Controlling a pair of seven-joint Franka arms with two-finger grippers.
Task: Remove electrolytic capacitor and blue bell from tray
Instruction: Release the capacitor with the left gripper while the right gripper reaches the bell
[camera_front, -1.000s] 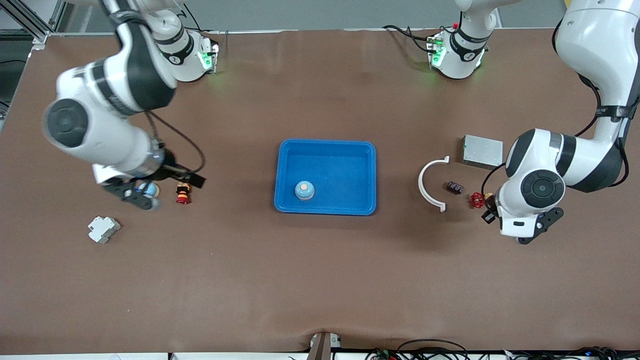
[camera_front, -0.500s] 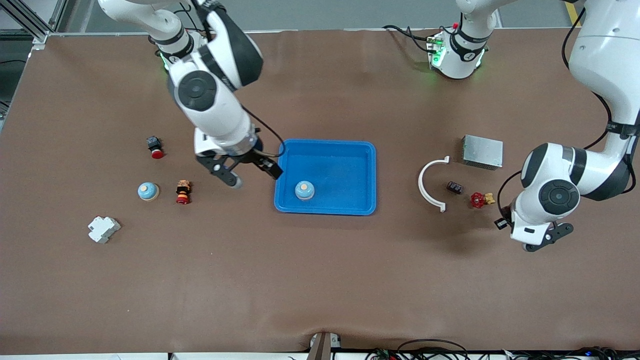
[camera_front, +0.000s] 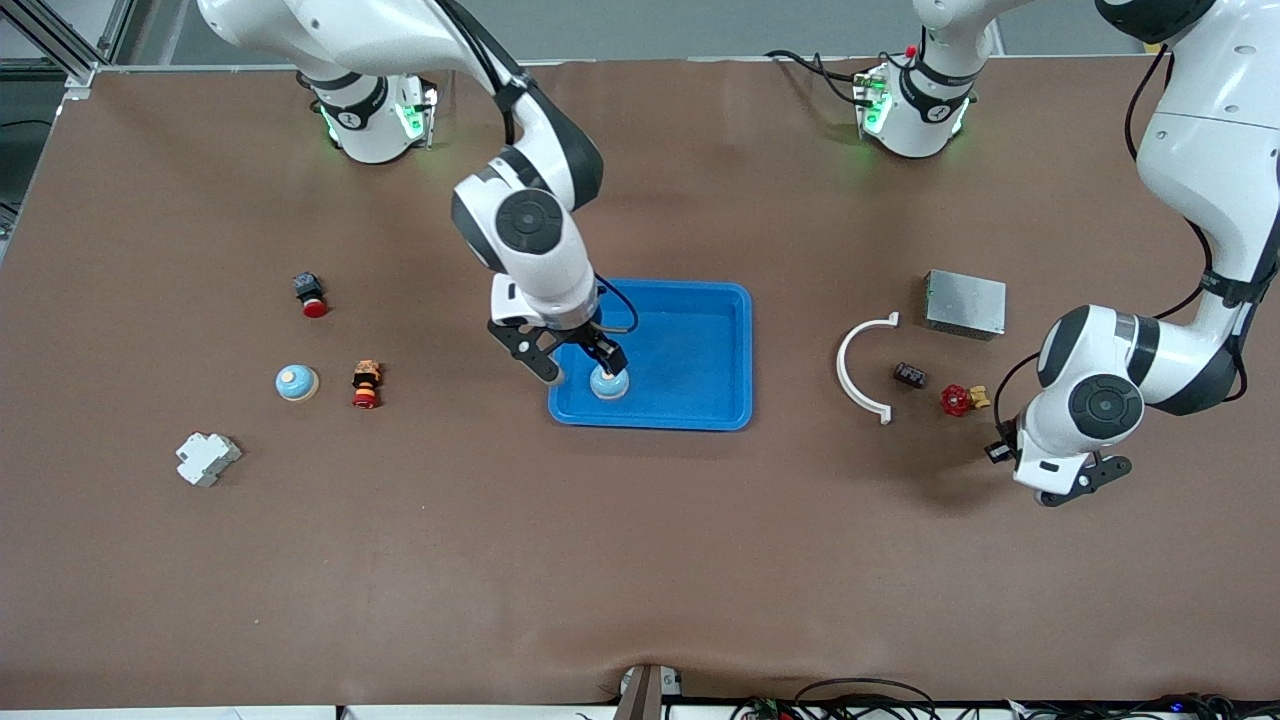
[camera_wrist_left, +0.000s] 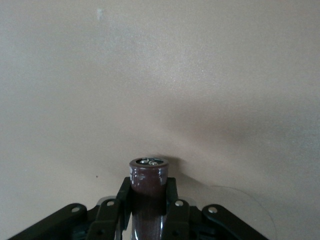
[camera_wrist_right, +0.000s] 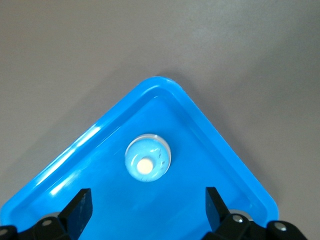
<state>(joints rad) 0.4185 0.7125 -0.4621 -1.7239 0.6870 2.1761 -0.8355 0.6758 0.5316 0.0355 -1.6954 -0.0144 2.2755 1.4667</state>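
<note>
A dark brown cylindrical capacitor (camera_wrist_left: 148, 195) is being pinched between the fingers of the left gripper (camera_front: 1068, 488), which is being held over bare table at the left arm's end, nearer to the front camera than the red valve (camera_front: 956, 400). In the left wrist view the capacitor's long axis is being kept in line with the fingers, with its flat silver-rimmed end facing up toward the wrist camera.

The right gripper (camera_front: 580, 366) is being held with its fingers spread wide over the corner of the blue tray (camera_front: 700, 340) that lies toward the right arm's end and nearer the front camera. A light blue bell (camera_wrist_right: 147, 160) is being left standing upright in that corner of the tray, its pale button facing up, between the spread fingers as the right wrist view shows it. The fingers are not touching it.

A second blue bell (camera_front: 296, 382) is being left on the table toward the right arm's end, beside a small red and black figure (camera_front: 366, 385).
</note>
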